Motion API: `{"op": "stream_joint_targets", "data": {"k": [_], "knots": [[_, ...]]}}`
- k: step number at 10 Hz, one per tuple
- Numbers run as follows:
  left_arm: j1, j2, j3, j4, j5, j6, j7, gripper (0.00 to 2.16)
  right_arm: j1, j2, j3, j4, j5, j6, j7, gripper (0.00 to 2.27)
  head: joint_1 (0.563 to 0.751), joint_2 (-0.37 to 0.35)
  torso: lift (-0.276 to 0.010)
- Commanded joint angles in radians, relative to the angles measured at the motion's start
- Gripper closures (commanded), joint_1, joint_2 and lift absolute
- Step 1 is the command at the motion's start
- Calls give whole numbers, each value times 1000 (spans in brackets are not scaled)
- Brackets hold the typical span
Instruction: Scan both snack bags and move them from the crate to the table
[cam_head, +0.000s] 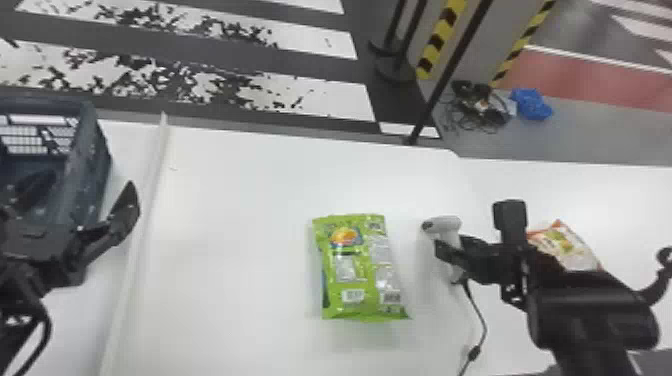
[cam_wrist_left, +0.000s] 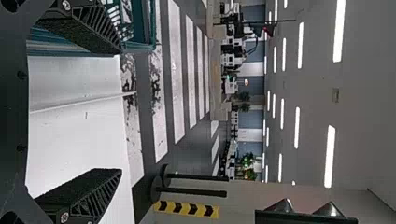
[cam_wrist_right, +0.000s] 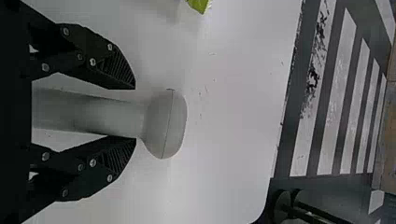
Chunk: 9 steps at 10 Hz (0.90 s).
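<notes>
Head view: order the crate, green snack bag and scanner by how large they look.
1. Crate, even cut off by the edge
2. Green snack bag
3. Scanner, partly hidden by the right end effector

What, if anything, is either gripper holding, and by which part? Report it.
Nothing is held: the left gripper is open and empty; the right gripper stands open around the scanner's handle, with a gap showing.

The table (cam_head: 240, 210) is white, with a raised strip (cam_head: 142, 220) running across it. The crate (cam_head: 90, 165) stands left of that. To its right lie a green snack bag (cam_head: 362, 270), then the corded scanner (cam_head: 445, 225), then an orange-and-white snack bag (cam_head: 565, 242), partly hidden.
</notes>
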<state>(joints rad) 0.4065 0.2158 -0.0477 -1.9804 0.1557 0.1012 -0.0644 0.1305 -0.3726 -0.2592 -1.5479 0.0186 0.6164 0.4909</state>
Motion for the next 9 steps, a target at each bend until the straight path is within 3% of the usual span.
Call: {"op": "stream_joint_targets", "data": {"k": [1,4,9], "knots": [[0,-3,0,5,1,-7,0,87,-2,3,-3,-3,3,-3,-9,2253,695,-277,-88],[2,-4,3,6,1,-16,0,87,64,15,-31,-109,1,-3,-17,2256,695,-280,-88],[11,-9,12,5,1,-22,0,87,325,115,-144,-656,-5,469,-12,2256,695,-280,-88]]}}
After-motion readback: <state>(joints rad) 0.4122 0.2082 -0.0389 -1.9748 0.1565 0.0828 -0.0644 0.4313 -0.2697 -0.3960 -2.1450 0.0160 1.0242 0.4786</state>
